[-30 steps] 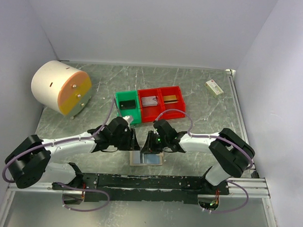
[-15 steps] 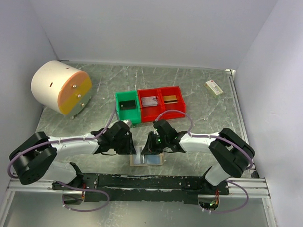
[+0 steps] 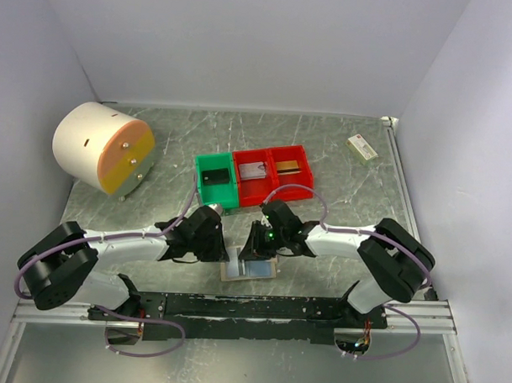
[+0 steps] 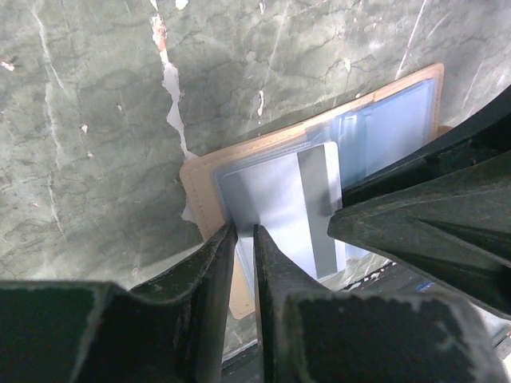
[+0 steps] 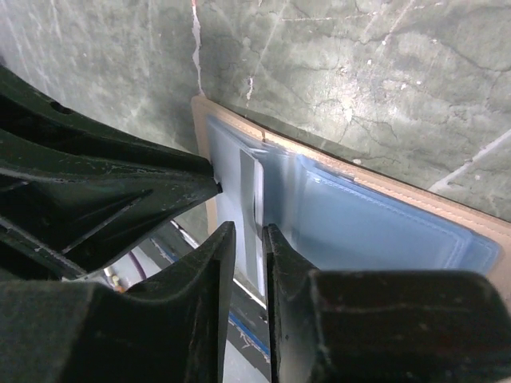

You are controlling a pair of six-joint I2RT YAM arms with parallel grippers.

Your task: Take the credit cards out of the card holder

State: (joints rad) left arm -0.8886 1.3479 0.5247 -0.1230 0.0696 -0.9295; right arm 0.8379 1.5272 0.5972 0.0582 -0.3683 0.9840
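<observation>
Both jaw pairs show only a slit: left gripper and right gripper at opposite sides of silver-grey card, actual pinch can't tell. Card on open card holder, flat on tabletop, near edge.

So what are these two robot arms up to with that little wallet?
They are emptying a card holder that lies open on the table between them. The left gripper and the right gripper are both down on it, jaws almost closed at a silver-grey card in its pocket. Whether either has a firm grip isn't clear. Behind them, a dark card lies in the green bin, and a silver card and a gold card lie in the red bins.
</observation>
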